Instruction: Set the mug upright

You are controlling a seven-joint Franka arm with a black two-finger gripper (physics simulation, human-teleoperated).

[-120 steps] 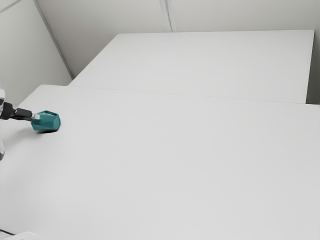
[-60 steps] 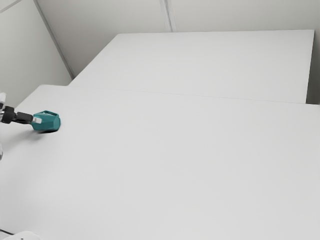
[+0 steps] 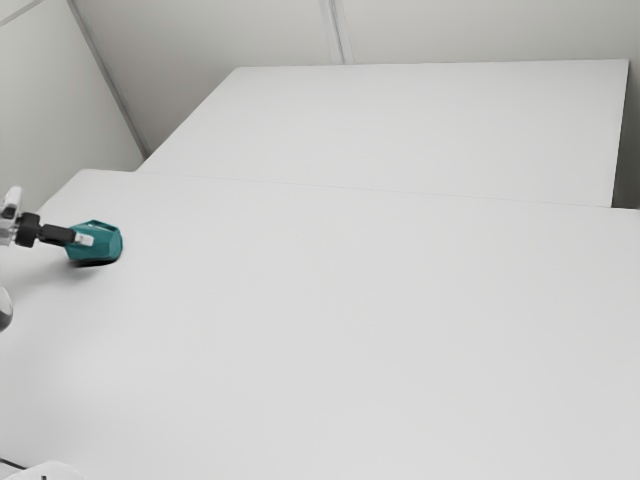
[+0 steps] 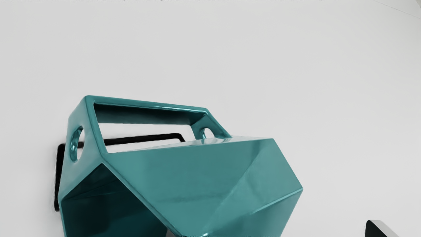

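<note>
My gripper (image 3: 86, 240) reaches in from the exterior view's left, its pale tips at the near side of the teal mug (image 3: 106, 244). The faceted mug lies tipped on its side on the table. In the wrist view my gripper (image 4: 273, 230) is open: one fingertip (image 4: 378, 228) stands outside the mug (image 4: 197, 174), apart from its wall, and a sliver of the other seems to show at the mouth's edge. The mug's dark mouth faces my hand, and its squared handle (image 4: 148, 102) stands out from the body. The mug's lower part is cut off there.
The white table (image 3: 350, 320) extends toward the exterior view's right, with a second white surface (image 3: 400, 130) behind it. A white object (image 3: 50, 472) and a dark cable stand at the lower left corner, and pale walls rise at the back.
Over the last second my gripper has moved toward the exterior view's right and slightly lower, its tips now overlapping the mug more. The mug has shifted very slightly the same way, still tipped.
</note>
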